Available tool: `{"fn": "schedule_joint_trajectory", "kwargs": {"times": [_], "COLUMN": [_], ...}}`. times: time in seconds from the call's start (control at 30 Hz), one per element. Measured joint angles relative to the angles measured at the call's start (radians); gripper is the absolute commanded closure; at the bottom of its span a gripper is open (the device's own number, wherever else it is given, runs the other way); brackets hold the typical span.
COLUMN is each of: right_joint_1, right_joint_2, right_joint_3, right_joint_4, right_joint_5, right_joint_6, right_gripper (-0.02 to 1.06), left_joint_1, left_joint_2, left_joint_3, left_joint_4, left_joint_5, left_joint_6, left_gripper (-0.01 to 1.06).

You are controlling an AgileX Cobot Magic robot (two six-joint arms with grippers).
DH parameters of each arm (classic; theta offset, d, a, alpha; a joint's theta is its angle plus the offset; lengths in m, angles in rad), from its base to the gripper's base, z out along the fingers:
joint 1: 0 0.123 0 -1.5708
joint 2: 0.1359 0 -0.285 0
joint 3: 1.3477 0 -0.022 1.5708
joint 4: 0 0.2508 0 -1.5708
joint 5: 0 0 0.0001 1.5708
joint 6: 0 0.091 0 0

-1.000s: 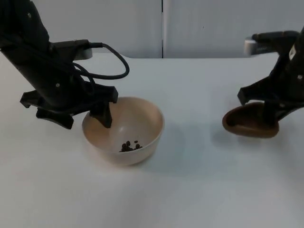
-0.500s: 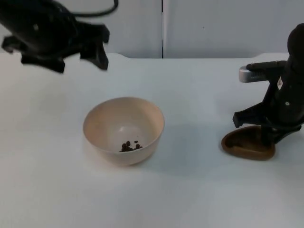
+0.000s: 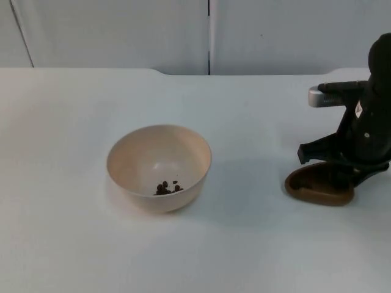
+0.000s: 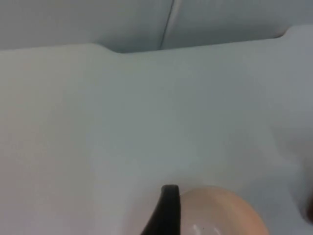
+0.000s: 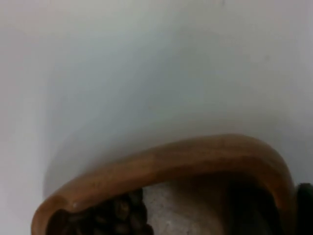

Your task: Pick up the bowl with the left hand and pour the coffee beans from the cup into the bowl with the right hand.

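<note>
— Top view, what stands where?
— The bowl (image 3: 159,167) sits on the white table (image 3: 244,244), a few coffee beans (image 3: 166,187) at its bottom. Well apart, the right gripper (image 3: 339,177) is at the brown cup (image 3: 319,186), jaws opening to let go of its rim.

— Left wrist view?
— The left gripper's black fingertip (image 4: 166,208) hangs above the bowl's rim (image 4: 220,210); whether its jaws are apart, I cannot tell.

— Right wrist view?
— The cup's wooden rim (image 5: 171,161), beans (image 5: 105,215) inside.
</note>
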Motion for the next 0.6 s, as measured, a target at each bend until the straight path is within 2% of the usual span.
{"fn": "schedule_joint_trajectory", "kwargs": {"times": [0.1, 0.13, 0.2, 0.37, 0.6], "right_joint_1": [0.0, 0.0, 0.0, 0.0, 0.0], "right_joint_2": [0.001, 0.001, 0.001, -0.025, -0.204], "right_joint_3": [0.0, 0.0, 0.0, 0.0, 0.0], "right_joint_4": [0.0, 0.0, 0.013, 0.025, 0.025], "right_joint_5": [-0.003, -0.003, -0.007, -0.008, 0.001], "right_joint_6": [0.006, 0.007, 0.008, 0.008, -0.003], "right_gripper": [0.35, 0.35, 0.28, 0.27, 0.27], "left_joint_1": [0.0, 0.0, 0.0, 0.0, 0.0], "left_joint_2": [-0.023, -0.032, -0.049, -0.075, -0.132], "left_joint_3": [0.0, 0.0, 0.0, 0.0, 0.0], "left_joint_4": [0.0, 0.0, 0.0, 0.006, 0.014], "left_joint_5": [0.014, 0.021, 0.042, 0.072, 0.097], "left_joint_6": [0.0, 0.0, 0.0, 0.0, 0.0], "left_gripper": [0.28, 0.28, 0.28, 0.28, 0.28]}}
